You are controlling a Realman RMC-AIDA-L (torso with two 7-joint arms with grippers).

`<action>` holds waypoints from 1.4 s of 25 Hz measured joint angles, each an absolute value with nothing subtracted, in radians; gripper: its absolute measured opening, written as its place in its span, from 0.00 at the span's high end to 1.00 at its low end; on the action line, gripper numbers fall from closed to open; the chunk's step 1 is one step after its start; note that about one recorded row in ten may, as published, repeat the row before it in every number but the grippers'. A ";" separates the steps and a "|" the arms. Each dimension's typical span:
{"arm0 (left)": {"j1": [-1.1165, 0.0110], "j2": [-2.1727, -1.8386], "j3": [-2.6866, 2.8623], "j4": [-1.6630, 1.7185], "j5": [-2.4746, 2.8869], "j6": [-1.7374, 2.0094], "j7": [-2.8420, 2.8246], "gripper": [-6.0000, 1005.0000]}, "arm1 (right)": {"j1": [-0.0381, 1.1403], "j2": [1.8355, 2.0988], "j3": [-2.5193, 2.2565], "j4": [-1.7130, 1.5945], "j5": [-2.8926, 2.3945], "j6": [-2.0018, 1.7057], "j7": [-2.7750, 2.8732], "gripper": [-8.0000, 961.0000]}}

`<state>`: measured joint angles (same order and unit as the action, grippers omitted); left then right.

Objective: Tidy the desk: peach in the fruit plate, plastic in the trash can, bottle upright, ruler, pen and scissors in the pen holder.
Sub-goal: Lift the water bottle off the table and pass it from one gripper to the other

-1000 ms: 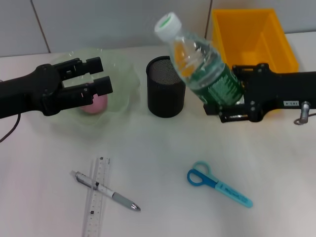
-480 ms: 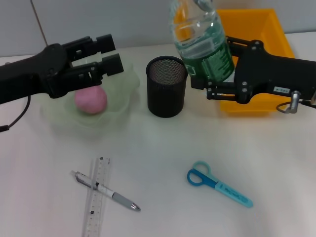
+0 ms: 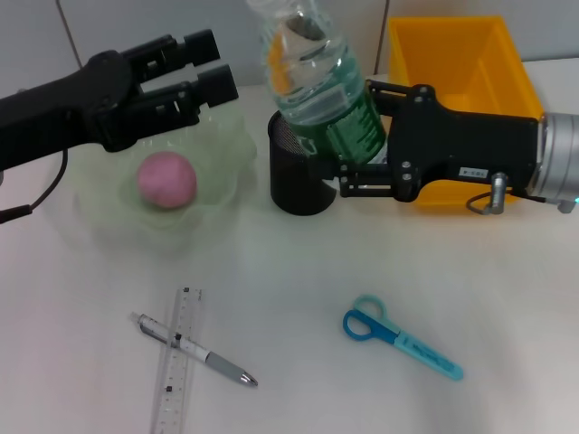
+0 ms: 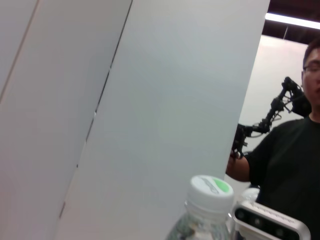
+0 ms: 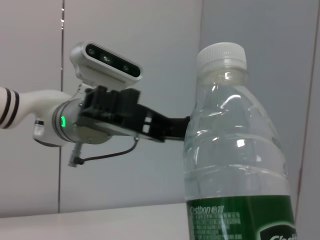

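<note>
White desk; right gripper [image 3: 348, 167] jaws clamp bottle [image 3: 321, 90], left gripper [image 3: 204, 63] jaws apart

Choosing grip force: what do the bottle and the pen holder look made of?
The bottle, held in the right gripper, looks like clear thin plastic: see-through, ribbed walls, glossy green label. The pen holder appears to be matte black metal mesh, judging by its fine perforations.

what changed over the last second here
The right hand, shut on the bottle, swung it from a steep tilt to nearly upright and carried it toward the robot's left, over the pen holder. The left hand drew up and back from the fruit plate, uncovering the peach. Ruler, pen and scissors stayed put.
</note>
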<state>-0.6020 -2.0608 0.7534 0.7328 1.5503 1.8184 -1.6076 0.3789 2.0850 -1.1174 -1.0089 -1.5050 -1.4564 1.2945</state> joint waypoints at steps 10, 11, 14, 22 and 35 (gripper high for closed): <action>-0.606 -2.064 0.754 0.694 1.500 1.812 -1.567 0.22 | 0.413 2.086 -1.139 -0.948 -1.467 -1.454 1.292 0.20; -0.608 -2.065 0.755 0.684 1.495 1.811 -1.561 0.22 | 0.415 2.086 -1.145 -0.941 -1.458 -1.454 1.292 0.20; -0.613 -2.064 0.755 0.659 1.487 1.808 -1.541 0.22 | 0.423 2.086 -1.158 -0.921 -1.439 -1.453 1.290 0.20; -0.628 -2.068 0.761 0.623 1.467 1.798 -1.509 0.22 | 0.437 2.087 -1.189 -0.897 -1.435 -1.444 1.283 0.20; -0.633 -2.071 0.769 0.604 1.457 1.791 -1.485 0.22 | 0.448 2.086 -1.243 -0.864 -1.408 -1.420 1.281 0.20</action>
<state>-0.6327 -2.0714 0.7687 0.6041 1.4570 1.7911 -1.4850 0.4475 2.0861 -1.2427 -0.8642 -1.4076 -1.4197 1.2809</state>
